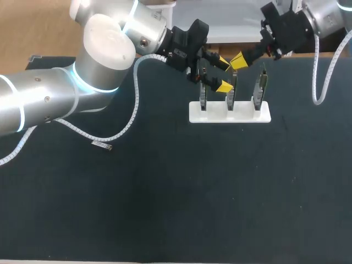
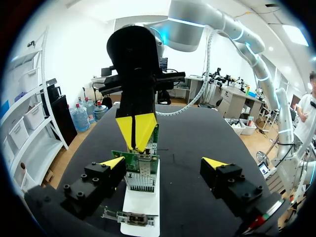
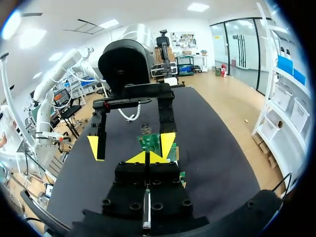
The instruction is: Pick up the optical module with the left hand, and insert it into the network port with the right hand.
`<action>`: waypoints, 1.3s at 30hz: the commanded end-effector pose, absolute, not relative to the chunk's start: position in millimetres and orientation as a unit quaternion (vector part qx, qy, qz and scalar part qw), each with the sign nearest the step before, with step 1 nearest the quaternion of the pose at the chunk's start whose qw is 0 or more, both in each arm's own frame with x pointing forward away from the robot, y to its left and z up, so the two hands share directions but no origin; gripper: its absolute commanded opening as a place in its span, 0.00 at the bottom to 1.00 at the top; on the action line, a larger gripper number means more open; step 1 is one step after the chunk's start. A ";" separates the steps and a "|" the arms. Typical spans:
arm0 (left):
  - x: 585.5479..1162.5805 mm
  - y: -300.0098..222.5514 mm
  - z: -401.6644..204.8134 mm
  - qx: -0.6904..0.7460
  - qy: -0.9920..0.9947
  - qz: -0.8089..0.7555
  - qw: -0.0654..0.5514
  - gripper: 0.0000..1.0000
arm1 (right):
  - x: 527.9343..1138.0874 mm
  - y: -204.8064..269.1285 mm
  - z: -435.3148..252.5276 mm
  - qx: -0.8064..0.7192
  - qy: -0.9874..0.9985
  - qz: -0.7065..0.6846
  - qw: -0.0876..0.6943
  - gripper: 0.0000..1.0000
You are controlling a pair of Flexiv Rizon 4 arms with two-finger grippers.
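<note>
As left fingers (image 2: 112,162) gape, right fingers (image 2: 126,129) closed

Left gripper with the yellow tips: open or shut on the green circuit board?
Open: the left gripper has its fingers wide apart either side of the green circuit board, one clearly off it.

Three thin boards (image 1: 231,94) stand up straight in a row in a white stand (image 1: 242,115) on the dark table (image 1: 165,192). Each one sits in its own slot, a little apart from the next. Up close, one of them is a green board (image 2: 141,159). It has a silver metal port (image 2: 140,181) on its face, low down near the stand. I cannot tell which part is the module.
</note>
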State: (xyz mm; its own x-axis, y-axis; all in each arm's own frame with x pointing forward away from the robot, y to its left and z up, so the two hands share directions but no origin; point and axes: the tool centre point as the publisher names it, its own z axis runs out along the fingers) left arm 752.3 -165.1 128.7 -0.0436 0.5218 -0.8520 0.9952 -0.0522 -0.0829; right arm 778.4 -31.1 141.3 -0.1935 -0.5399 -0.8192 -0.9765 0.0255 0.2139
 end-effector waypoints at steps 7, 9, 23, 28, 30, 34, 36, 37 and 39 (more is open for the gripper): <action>753.6 -165.5 129.5 0.618 0.615 -0.380 0.308 1.00 | 778.8 -30.5 129.6 -0.573 0.661 0.404 0.267 0.00; 753.6 -165.5 129.5 0.618 0.615 -0.380 0.308 1.00 | 778.6 -30.7 131.7 -0.572 0.660 0.406 0.270 0.00; 753.6 -165.5 129.5 0.618 0.615 -0.380 0.308 1.00 | 780.5 -42.8 171.9 -0.564 0.630 0.428 0.319 0.00; 753.6 -165.5 129.5 0.618 0.615 -0.380 0.308 1.00 | 779.4 -58.9 183.3 -0.564 0.622 0.430 0.332 0.00; 753.6 -165.5 129.5 0.618 0.615 -0.380 0.308 1.00 | 778.0 -68.3 184.2 -0.575 0.615 0.432 0.323 0.00; 753.6 -165.5 129.5 0.618 0.615 -0.380 0.308 1.00 | 777.2 -88.9 185.4 -0.577 0.617 0.427 0.322 0.00; 753.6 -165.5 129.5 0.618 0.615 -0.380 0.308 1.00 | 776.1 -96.2 185.1 -0.578 0.618 0.426 0.322 0.00; 753.6 -165.5 129.5 0.618 0.615 -0.380 0.308 1.00 | 775.0 -101.1 184.2 -0.579 0.620 0.422 0.320 0.00; 753.6 -165.5 129.5 0.618 0.615 -0.380 0.308 1.00 | 774.5 -106.5 183.7 -0.576 0.623 0.421 0.321 0.00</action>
State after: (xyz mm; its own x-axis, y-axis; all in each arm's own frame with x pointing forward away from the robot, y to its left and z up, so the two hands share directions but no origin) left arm 752.4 -165.1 128.7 -0.0435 0.5217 -0.8520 0.9952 -0.0523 -0.0828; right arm 778.7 -100.6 182.6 -0.1302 -0.4537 -0.8816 -0.9872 -0.0229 0.1576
